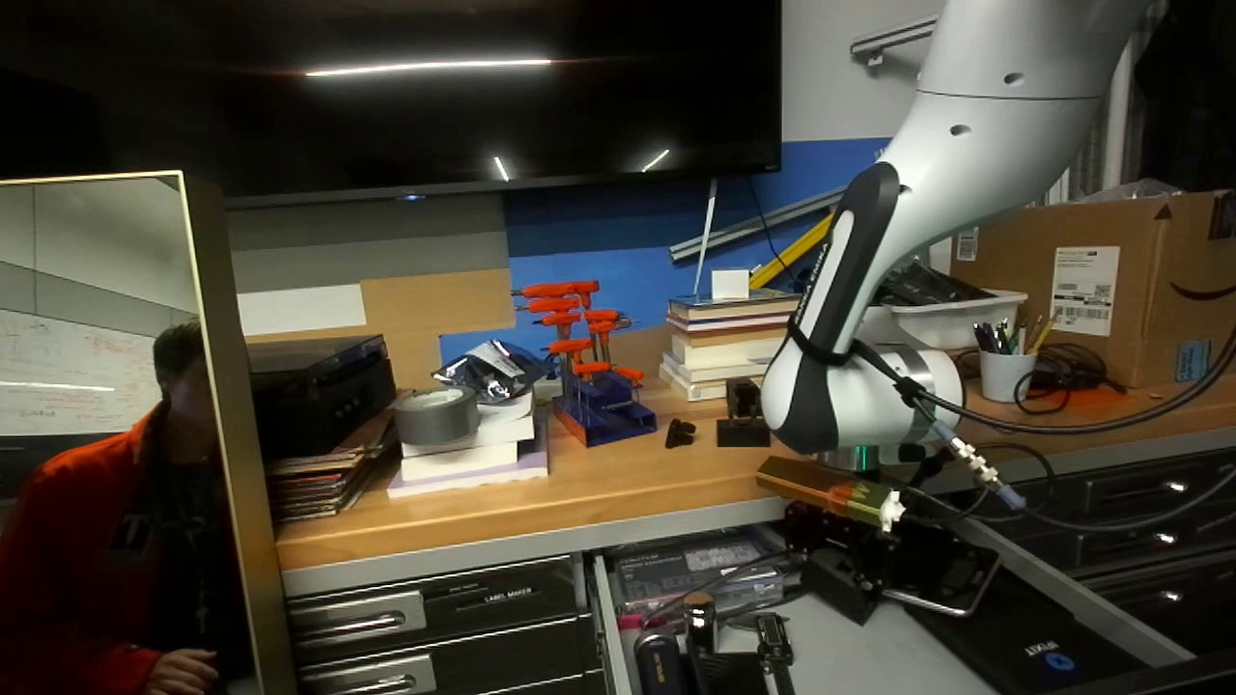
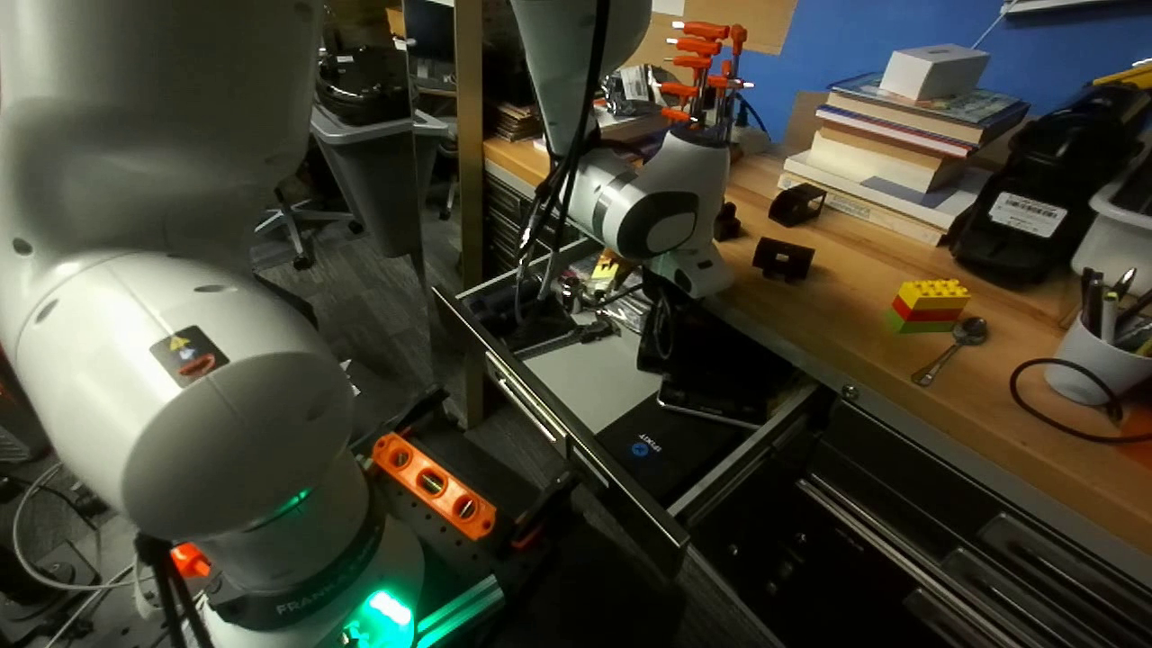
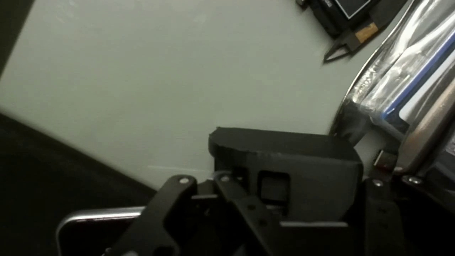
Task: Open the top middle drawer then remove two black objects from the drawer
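The top middle drawer (image 2: 623, 496) is pulled out, and its light floor shows in both exterior views. One black block (image 3: 316, 185) with a square hole is in the drawer; it shows below the gripper in an exterior view (image 1: 838, 582). My gripper (image 3: 300, 180) is down over the drawer with its fingers closing at the block's two ends. The left finger overlaps the block's face; whether the fingers touch it is hidden. Similar black pieces (image 1: 742, 432) stand on the bench top; I cannot tell whether one is the second black object.
A silver-rimmed dark device (image 1: 951, 569) and a black IFIXIT case (image 1: 1053, 642) lie beside the gripper. Calipers (image 3: 355, 21) and a clear plastic package (image 3: 419, 64) lie on another side. The wooden bench edge (image 1: 541, 521) overhangs the drawer's back, close to the wrist.
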`<state>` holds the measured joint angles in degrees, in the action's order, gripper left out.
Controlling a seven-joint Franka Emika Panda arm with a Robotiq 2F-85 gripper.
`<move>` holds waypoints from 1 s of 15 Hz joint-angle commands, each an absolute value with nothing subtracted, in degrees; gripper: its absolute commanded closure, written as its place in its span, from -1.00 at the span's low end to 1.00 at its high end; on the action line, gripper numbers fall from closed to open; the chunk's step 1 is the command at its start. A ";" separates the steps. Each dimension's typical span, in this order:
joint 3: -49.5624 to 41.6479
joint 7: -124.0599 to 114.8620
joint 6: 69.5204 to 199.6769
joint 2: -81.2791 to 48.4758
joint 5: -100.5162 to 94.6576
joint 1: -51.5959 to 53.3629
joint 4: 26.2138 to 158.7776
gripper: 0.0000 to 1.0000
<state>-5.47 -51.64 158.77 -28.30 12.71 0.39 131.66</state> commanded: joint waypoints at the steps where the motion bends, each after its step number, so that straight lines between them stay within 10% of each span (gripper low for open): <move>1: -8.02 -53.22 157.39 -23.82 11.98 3.68 134.01 0.57; 15: -5.99 -60.71 134.68 -2.12 -9.55 7.47 132.47 0.58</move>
